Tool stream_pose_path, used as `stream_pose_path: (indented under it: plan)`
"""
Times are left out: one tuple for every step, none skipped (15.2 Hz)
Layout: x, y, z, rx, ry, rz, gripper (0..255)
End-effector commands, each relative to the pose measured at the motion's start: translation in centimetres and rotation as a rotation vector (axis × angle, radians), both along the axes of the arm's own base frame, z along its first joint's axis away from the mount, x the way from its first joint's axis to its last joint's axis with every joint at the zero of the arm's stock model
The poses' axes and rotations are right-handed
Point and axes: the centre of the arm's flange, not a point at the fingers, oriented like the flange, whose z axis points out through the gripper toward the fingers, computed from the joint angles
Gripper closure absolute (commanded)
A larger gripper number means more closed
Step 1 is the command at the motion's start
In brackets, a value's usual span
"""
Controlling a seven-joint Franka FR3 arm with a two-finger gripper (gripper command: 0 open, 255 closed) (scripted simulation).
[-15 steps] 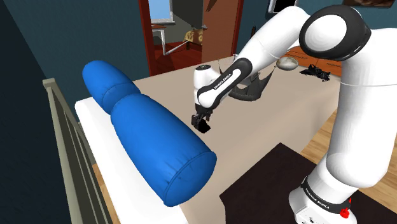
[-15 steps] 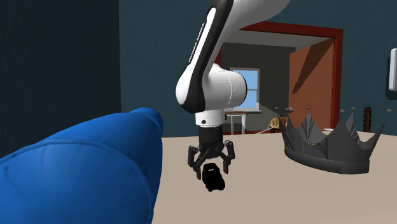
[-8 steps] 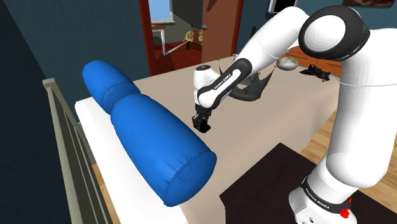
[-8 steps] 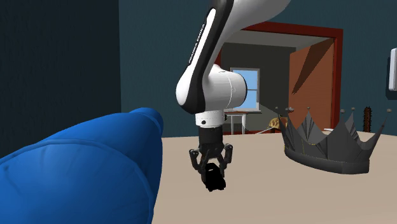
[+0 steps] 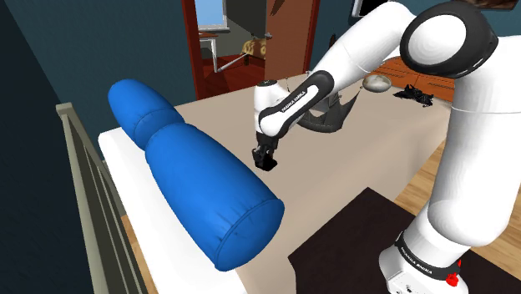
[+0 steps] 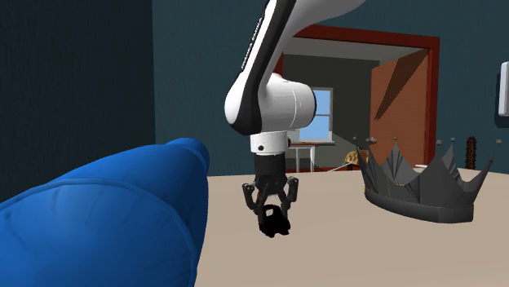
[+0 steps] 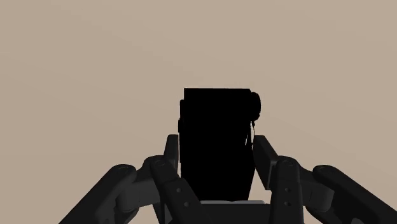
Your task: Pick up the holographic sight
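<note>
Up goes the gripper point(image 6: 272, 210)! A second ago it hung spread over the holographic sight point(image 6: 274, 224). Now it is pinched in on that black block, the wrist sits higher, and the sight has risen with it.

Biggest first: the tan surface point(image 5: 376, 163) stretches out under the gripper on every side, plain and flat. Next comes the blue bolster point(image 5: 200, 179), long and fat, lying close beside the gripper, off toward the shoulder view's left. The white arm point(image 5: 367, 50) arches over from the stand and drops straight down into the gripper. A dark spiky crown point(image 6: 416, 192) stands on the surface well apart from the gripper, off to the second exterior view's right.

Now the gripper itself: it points downward, narrowed to the width of the sight. In the wrist view both fingers point(image 7: 262, 153) press against the sight's sides. The sight is smallest of all, boxy and pure black, with a little knob on one flank. It is clasped between the fingertips, directly below the hand. Whether it is fully clear of the surface, I cannot tell.
</note>
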Motion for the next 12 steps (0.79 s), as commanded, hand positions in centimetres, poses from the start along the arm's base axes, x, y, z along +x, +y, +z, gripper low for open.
stream_pose_path:
  plan:
    - [0.0,0.0,1.1,0.0,0.0,0.0,255]
    - [0.0,0.0,1.6,0.0,0.0,0.0,255]
    - [0.0,0.0,2.2,0.0,0.0,0.0,255]
    - [0.0,0.0,2.7,0.0,0.0,0.0,255]
    - [0.0,0.0,3.2,0.0,0.0,0.0,255]
    - [0.0,0.0,3.7,0.0,0.0,0.0,255]
    - [0.0,0.0,4.3,0.0,0.0,0.0,255]
    - [0.0,0.0,4.8,0.0,0.0,0.0,255]
    - [0.0,0.0,5.3,0.0,0.0,0.0,255]
    - [0.0,0.0,5.8,0.0,0.0,0.0,255]
    - [0.0,0.0,5.9,0.0,0.0,0.0,255]
    - [0.0,0.0,5.9,0.0,0.0,0.0,255]
